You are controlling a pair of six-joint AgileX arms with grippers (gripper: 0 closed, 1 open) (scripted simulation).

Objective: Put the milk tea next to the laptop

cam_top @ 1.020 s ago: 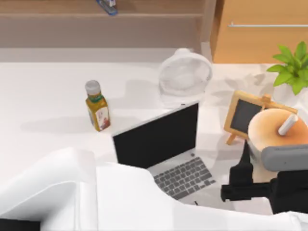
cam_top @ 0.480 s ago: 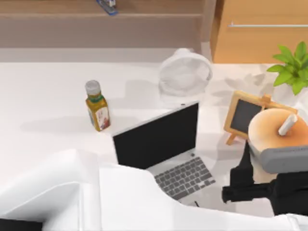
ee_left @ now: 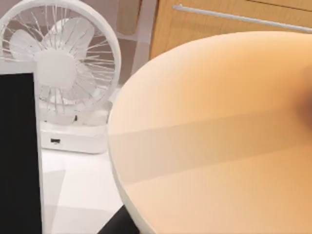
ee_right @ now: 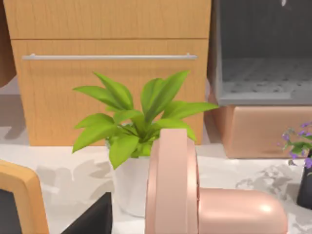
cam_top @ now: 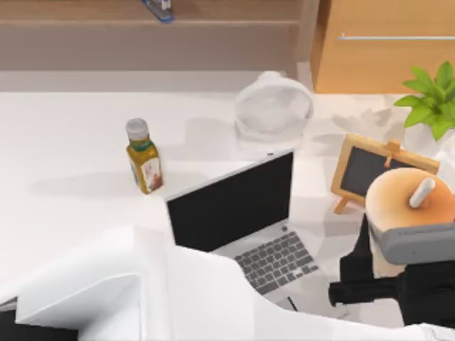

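White surface [cam_top: 71,142] runs across the whole scene, backed by a low shelf and a wooden cabinet [cam_top: 387,42], with a potted plant [cam_top: 430,103] in the far right corner. Near the middle stands the open laptop [cam_top: 234,202], screen black and keyboard angled toward the right, with a small white fan [cam_top: 274,106] behind it and a yellow bottle [cam_top: 144,160] well off to its left. My left arm reaches across the front of the surface, past the laptop, to the right side, where its hand [cam_top: 364,245] holds the milk tea [cam_top: 405,199]. One dark finger lies along the cup's laptop-facing side and the hand looks clamped on the cup body below the domed lid, though the far finger is hidden. Gripping low on the body leaves the lid and straw free and keeps the cup upright, so nothing should spill. The cup sits in front of the little chalkboard easel [cam_top: 362,170], covering its lower right corner, and appears to be raised off the surface, though I cannot see its base. In the left wrist view the orange lid [ee_left: 219,136] looms very close, with the fan and the laptop screen's edge beyond it, which suggests the wrist faces toward the back of the surface. A bare patch lies between the keyboard and the easel, a sensible place to set the cup down. The right arm is at the right side with a pink object at its gripper, its wrist facing the plant.
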